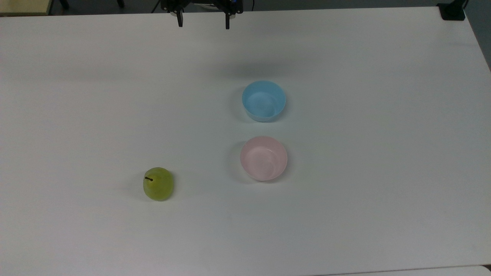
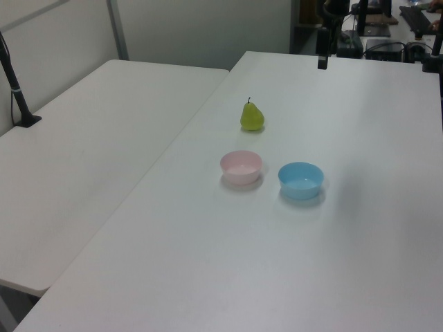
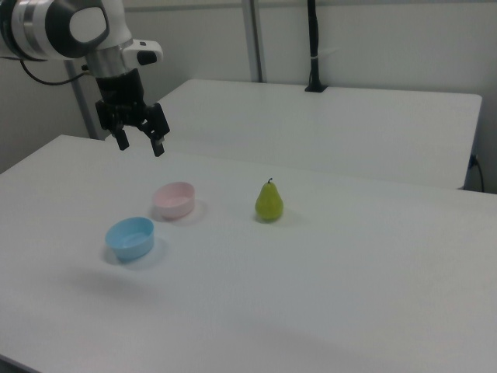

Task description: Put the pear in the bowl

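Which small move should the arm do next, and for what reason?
Probably carry the open pincer across to above the pear: it hangs high over the table, far from the fruit, which stands upright and untouched beside the pink bowl.

Top view steeply down from overhead; left and right views oblique from opposite sides, sharing the white table (image 1: 345,214).

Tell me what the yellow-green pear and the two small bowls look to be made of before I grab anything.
The small yellow-green pear with the dark stem looks like a plastic or wax replica: even colour, soft sheen, though real fruit can't be ruled out. The pale pink round bowl and the light blue round bowl look like thin moulded plastic, smooth and slightly glossy, with plain insides; glazed ceramic is possible.
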